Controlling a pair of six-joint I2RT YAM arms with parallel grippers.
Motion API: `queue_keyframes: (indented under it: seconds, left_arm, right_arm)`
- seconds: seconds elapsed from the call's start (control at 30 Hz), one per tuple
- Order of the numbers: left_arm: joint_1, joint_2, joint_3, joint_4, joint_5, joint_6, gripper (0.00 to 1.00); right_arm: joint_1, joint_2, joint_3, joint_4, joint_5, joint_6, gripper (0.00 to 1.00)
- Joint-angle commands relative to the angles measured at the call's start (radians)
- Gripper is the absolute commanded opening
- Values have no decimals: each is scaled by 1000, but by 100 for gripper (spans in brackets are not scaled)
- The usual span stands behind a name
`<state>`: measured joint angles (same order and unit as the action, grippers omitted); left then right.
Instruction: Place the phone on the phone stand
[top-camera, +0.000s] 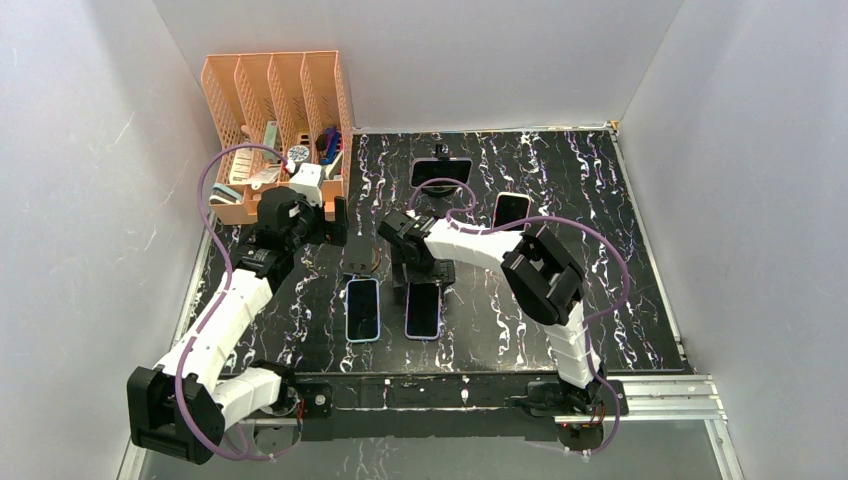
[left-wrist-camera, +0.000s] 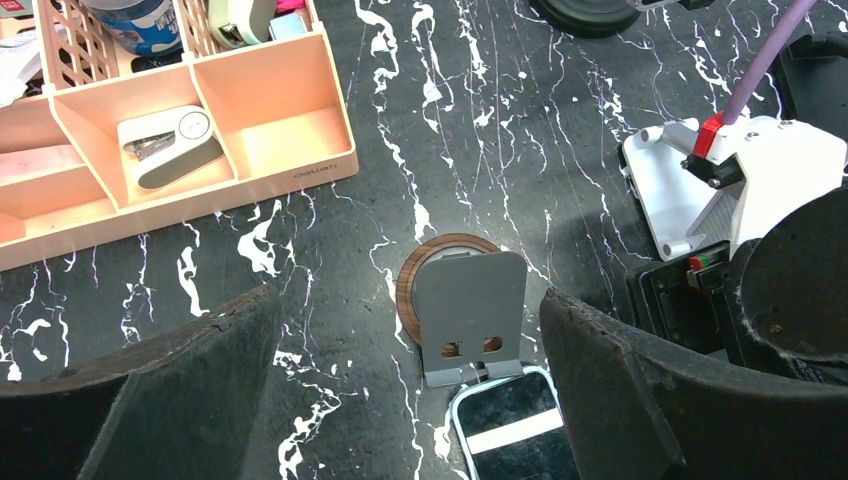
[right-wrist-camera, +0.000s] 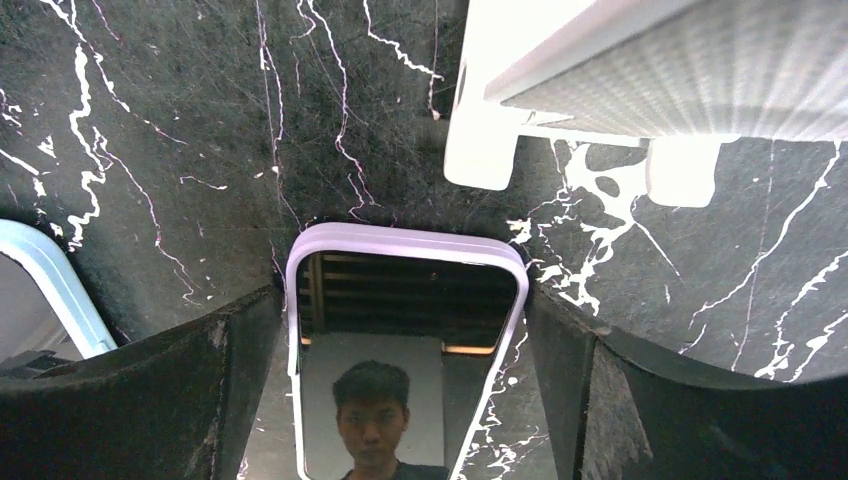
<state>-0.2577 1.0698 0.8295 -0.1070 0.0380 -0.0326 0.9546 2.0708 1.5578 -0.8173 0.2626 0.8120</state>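
Right gripper (right-wrist-camera: 400, 300) is held wide open, nothing gripped, fingers set either side of the purple-cased phone (right-wrist-camera: 400, 380), which lies flat on the table (right-wrist-camera: 150, 120) near the white stand (right-wrist-camera: 580, 90), likely for a side grasp. Left gripper (left-wrist-camera: 408, 297) is open and empty above the grey stand (left-wrist-camera: 470, 305).

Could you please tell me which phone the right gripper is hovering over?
The lilac-cased phone, lying flat just right of the blue-cased phone.

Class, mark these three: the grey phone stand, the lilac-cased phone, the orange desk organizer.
grey phone stand (left-wrist-camera: 470, 310), left wrist view, middle of its back plate.
lilac-cased phone (right-wrist-camera: 405, 340), right wrist view, the screen.
orange desk organizer (left-wrist-camera: 300, 172), left wrist view, front wall.
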Motion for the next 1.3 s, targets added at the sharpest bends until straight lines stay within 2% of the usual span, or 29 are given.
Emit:
queue_keyframes:
  seconds: [0.0, 0.07, 0.27, 0.37, 0.5, 0.67, 0.9, 1.1, 1.27]
  left_arm:
    - [-5, -31, 15, -14, -16, 14, 98]
    - [-7, -36, 15, -17, -14, 10, 98]
    - [-10, -69, -10, -26, 39, -33, 98]
    - [-10, -107, -53, -10, 116, -57, 98]
    - [-45, -176, -134, 64, 350, -65, 98]
    - [-115, -197, -205, 78, 477, -90, 98]
    - [-250, -149, -270, 102, 451, -171, 98]
    - [-416, -62, -293, 211, 328, -226, 99]
    - [-550, 50, -288, 272, 217, -245, 98]
  right_arm:
    - [-5, 26, 29, -52, 14, 12, 99]
    - [-5, 31, 29, -54, 9, 12, 97]
    - [-5, -6, -15, -25, -1, 17, 66]
    - [-7, -47, -54, 2, 6, 24, 58]
    - [-6, -131, -125, 77, 24, 29, 56]
    - [-10, -275, -261, 230, 65, 46, 57]
    - [-41, -447, -450, 428, 103, 98, 56]
    - [-57, -566, -600, 581, 114, 128, 56]
    - [-77, -606, -653, 629, 101, 134, 56]
